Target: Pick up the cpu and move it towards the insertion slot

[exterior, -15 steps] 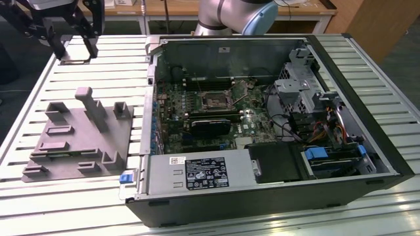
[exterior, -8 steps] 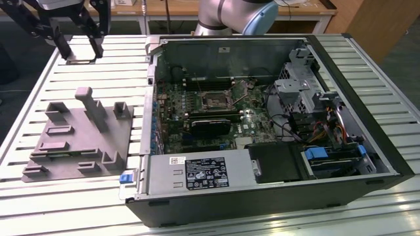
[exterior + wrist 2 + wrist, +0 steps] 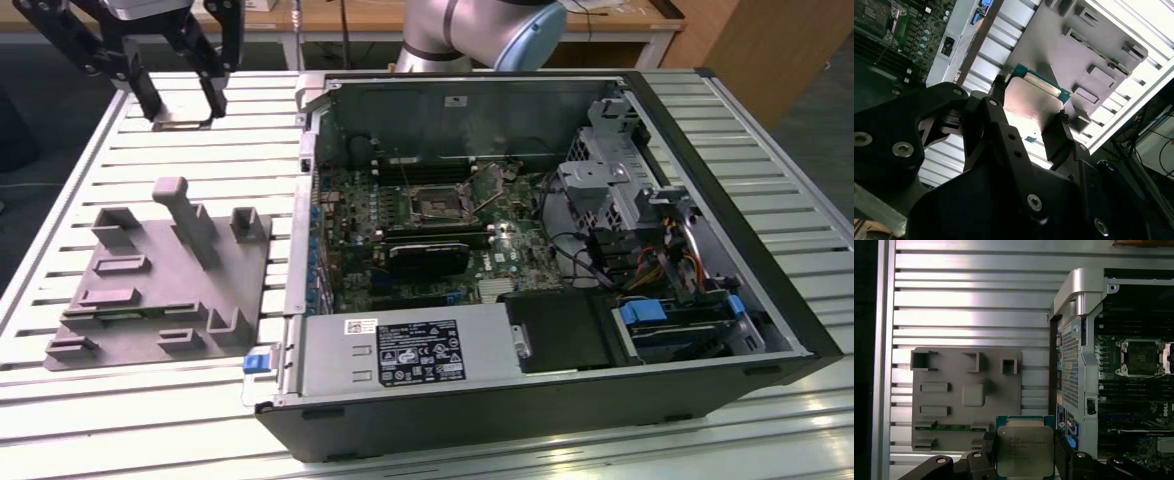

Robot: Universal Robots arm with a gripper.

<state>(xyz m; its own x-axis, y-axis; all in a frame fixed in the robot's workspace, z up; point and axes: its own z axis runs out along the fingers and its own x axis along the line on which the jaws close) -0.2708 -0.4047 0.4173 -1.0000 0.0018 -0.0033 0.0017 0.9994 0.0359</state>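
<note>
My gripper (image 3: 179,108) hangs above the slatted table near the far corner at the exterior view's left, shut on the cpu (image 3: 183,123), which shows there as a thin pale plate between the black fingers. In the first wrist view the cpu (image 3: 1025,449), silvery on top with a teal rim, sits clamped between the two fingers (image 3: 988,452). The second wrist view shows its shiny face (image 3: 1031,102) held by opposite edges. The insertion slot (image 3: 437,203), a dark square in a silvery frame, lies on the motherboard inside the open computer case; it is also in the first wrist view (image 3: 1140,357).
A grey stepped fixture block (image 3: 160,280) lies on the slatted table (image 3: 200,420) at the exterior view's left of the case. The open case (image 3: 747,250) holds a black card (image 3: 430,257), cables and drive bays. The arm's base (image 3: 467,30) stands behind the case.
</note>
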